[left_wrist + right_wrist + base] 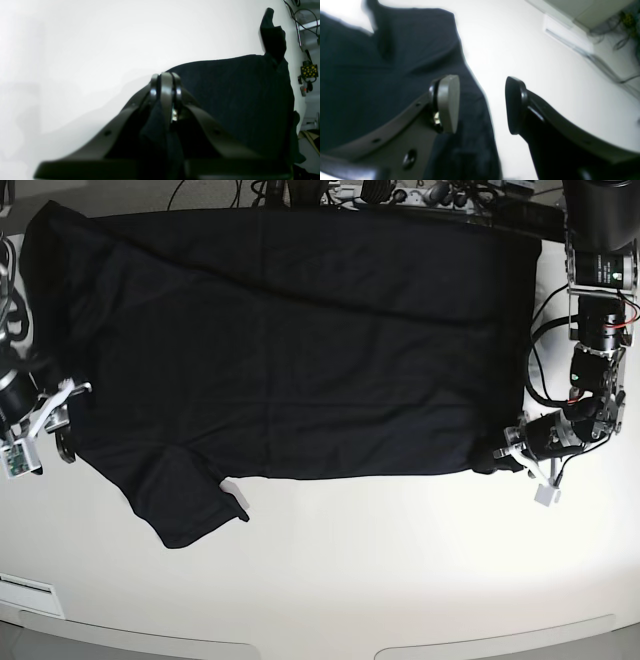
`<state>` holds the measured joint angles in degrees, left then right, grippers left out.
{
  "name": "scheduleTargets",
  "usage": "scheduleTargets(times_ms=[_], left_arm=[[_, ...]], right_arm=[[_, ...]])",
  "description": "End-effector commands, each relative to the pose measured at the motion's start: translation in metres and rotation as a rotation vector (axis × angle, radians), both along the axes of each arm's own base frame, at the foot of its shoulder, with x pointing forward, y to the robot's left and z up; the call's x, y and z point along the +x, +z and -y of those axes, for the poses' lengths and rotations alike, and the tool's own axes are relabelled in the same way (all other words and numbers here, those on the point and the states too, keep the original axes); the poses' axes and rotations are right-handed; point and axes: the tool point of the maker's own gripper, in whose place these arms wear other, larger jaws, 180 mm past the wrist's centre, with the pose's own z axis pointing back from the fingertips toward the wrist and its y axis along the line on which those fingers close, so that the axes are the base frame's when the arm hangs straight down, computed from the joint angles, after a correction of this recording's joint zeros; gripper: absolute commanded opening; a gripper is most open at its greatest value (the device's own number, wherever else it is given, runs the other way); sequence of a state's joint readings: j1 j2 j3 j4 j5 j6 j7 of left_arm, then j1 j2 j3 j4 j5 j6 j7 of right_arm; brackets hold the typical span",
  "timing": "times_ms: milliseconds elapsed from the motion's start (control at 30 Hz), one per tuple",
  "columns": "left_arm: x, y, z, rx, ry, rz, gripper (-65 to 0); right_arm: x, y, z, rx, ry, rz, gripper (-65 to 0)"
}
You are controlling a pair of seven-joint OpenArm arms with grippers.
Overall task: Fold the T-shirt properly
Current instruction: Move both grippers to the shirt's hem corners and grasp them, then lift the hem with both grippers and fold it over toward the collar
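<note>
Below, the left pincer [165,76] angles down, gripping the black T-shirt [232,100]

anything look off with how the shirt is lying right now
Yes: one flap of the black T-shirt, likely a sleeve, juts out past its long near edge, beside the open right gripper. The rest of that edge runs fairly straight to the left gripper, so the outline looks uneven.

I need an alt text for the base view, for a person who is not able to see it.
A black T-shirt lies spread on a white table, one sleeve jutting toward the viewer. At the right edge, the left gripper is closed at a shirt corner; at the left edge, the right gripper stands open.
</note>
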<state>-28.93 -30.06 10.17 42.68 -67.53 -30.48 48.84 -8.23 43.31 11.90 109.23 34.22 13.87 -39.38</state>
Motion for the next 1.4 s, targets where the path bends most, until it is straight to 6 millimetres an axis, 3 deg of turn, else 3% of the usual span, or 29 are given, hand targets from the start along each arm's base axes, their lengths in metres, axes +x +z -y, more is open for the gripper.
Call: scheduleTargets(times_ms=[0, 100, 200, 400, 533, 633, 800, 1000, 1367], left_arm=[[-0.009, -0.01, -0.01, 0.066, -0.014, -0.06, -65.0], [-0.011, -0.011, -0.01, 0.069, -0.02, -0.069, -65.0], [-0.011, -0.012, -0.01, 0.07, -0.02, -0.071, -65.0], [-0.011, -0.012, -0.01, 0.07, -0.021, -0.07, -65.0], [-0.011, -0.012, -0.01, 0.069, -0.02, -0.07, -65.0], [-0.011, -0.012, -0.01, 0.069, -0.02, -0.07, -65.0], [-0.012, -0.012, -0.01, 0.073, -0.022, -0.071, -65.0], [-0.011, -0.01, -0.008, 0.087, -0.061, -0.048, -65.0], [0.027, 0.036, -0.01, 0.149, -0.123, 0.055, -65.0]], right_arm=[[0.016, 0.015, 0.012, 0.03, -0.021, 0.048, -33.3], [0.044, -0.006, 0.038, 0.22, -0.09, -0.016, -33.3], [0.063, -0.034, 0.05, 0.436, -0.126, -0.12, -33.3], [0.077, -0.086, 0.068, 0.79, -0.24, -0.25, -33.3], [0.07, -0.116, 0.061, 0.908, -0.276, -0.317, -33.3], [0.064, -0.128, 0.039, 0.946, -0.232, -0.375, -33.3], [0.065, -0.131, 0.004, 0.957, -0.116, -0.419, -36.0], [0.071, -0.12, -0.007, 0.823, -0.02, -0.434, -64.2], [0.089, -0.062, -0.005, 0.553, 0.119, -0.32, -65.0]])
